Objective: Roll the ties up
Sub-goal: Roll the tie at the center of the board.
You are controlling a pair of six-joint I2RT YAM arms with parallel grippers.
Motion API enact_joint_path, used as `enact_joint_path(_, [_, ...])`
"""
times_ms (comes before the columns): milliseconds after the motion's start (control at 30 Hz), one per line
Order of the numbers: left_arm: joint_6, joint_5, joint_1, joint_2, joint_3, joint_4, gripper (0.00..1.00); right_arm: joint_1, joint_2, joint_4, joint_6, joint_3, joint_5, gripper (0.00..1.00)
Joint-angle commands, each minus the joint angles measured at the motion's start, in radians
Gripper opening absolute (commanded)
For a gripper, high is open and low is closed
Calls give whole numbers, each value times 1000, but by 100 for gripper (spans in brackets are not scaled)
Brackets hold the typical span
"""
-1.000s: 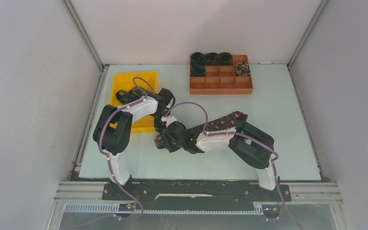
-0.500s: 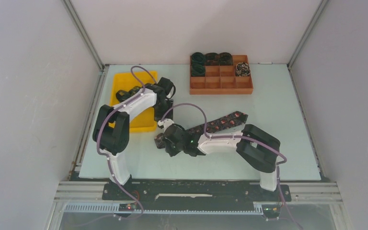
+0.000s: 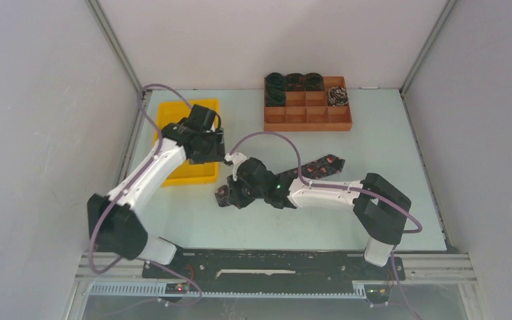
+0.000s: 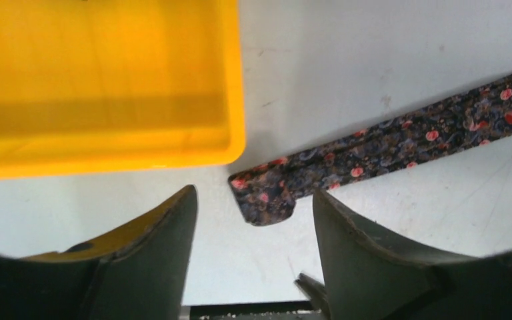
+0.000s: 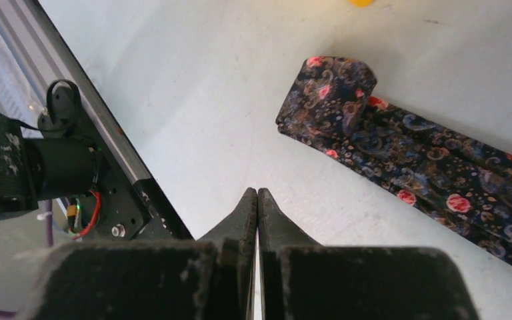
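Dark paisley fabric, the tie lies flat on the table with its folded end below my spread left fingers, beside the yellow bin, so I'd lower squarely and pinch that fold while my pressed-together, empty right fingers steady the band.

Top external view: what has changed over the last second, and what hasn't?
The left arm unfolded, its elbow dropping out to the left, and the left end effector drew back from the tie toward the yellow tray; its jaws now stand open, holding nothing. The right arm's elbow swung out right; the right end effector, shut, stayed by the tie's folded end. The tie, tray and organizer box with its rolled ties stayed put.
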Motion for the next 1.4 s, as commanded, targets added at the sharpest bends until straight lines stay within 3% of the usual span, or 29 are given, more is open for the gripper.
enact_joint_path(0, [-22,-74,12,-196,-135,32,71,-60,-5,60,62,40,-98,1])
enact_joint_path(167, [-119,-96,24,-424,-408,196,82,-81,63,-1,70,129,-135,2])
enact_joint_path(333, [-228,-65,28,-582,-636,302,81,-87,148,-67,77,220,-166,1])
enact_joint_path(567, [-301,20,35,-735,-822,398,80,-110,232,-106,91,294,-211,1])
enact_joint_path(967, [-288,94,36,-639,-892,529,77,-154,260,-96,93,282,-230,0])
enact_joint_path(1367, [-289,95,37,-610,-889,559,76,-153,295,-54,112,237,-258,0])
